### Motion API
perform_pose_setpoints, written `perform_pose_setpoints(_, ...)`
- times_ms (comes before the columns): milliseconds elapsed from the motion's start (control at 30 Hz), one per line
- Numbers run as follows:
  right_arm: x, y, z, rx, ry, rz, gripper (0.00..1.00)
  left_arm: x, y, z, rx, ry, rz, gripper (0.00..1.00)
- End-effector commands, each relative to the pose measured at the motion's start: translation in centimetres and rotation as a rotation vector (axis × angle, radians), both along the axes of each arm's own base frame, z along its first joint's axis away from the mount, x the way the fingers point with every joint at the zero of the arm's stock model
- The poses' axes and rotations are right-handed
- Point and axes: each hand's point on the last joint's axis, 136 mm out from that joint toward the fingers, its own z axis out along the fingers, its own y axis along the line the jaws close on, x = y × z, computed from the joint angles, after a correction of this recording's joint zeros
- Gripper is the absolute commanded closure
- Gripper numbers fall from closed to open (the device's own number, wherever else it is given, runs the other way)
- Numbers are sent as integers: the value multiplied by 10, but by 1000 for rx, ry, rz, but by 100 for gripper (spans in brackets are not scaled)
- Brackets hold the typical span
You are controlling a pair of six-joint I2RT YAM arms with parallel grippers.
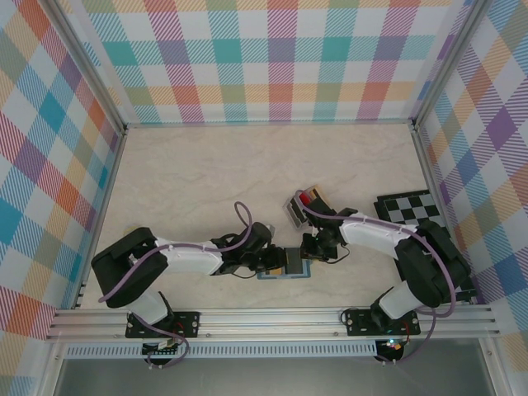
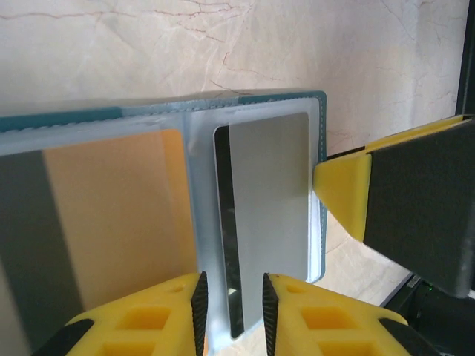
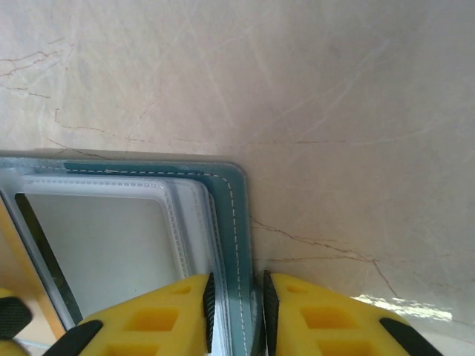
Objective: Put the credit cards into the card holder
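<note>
The teal card holder (image 1: 286, 270) lies open between both grippers at the table's near middle. In the left wrist view its light-blue inside (image 2: 194, 148) shows a gold-yellow card (image 2: 119, 215) in the left pocket and a silver-grey card (image 2: 271, 193) with a dark stripe in the right pocket. My left gripper (image 2: 233, 319) is open by a narrow gap, straddling the near end of the silver-grey card. My right gripper (image 3: 237, 311) is part open around the holder's teal right edge (image 3: 234, 222), sleeves and cover between its pads. One of its yellow fingers (image 2: 343, 193) touches that edge.
A small grey rack (image 1: 304, 208) holding a red card stands just behind the right gripper (image 1: 309, 250). The black-and-white chequered board (image 1: 410, 206) lies at the right wall. Bare marble table stretches behind and to the left of the left gripper (image 1: 275, 262).
</note>
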Motion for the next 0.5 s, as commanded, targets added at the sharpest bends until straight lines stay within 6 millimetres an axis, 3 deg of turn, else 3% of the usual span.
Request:
perform_pose_setpoints(0,-4,-5,3,-16,-1,-2,75,-5,8,-2,50,-14,-19,74)
perform_pose_setpoints(267,-6,0,2,6,13,12,79,-3,-11,-2,36,-1,-70,79)
perform_pose_setpoints(467,1,-8,18,-27,-44,9,70,4,7,0,122,-29,-12,81)
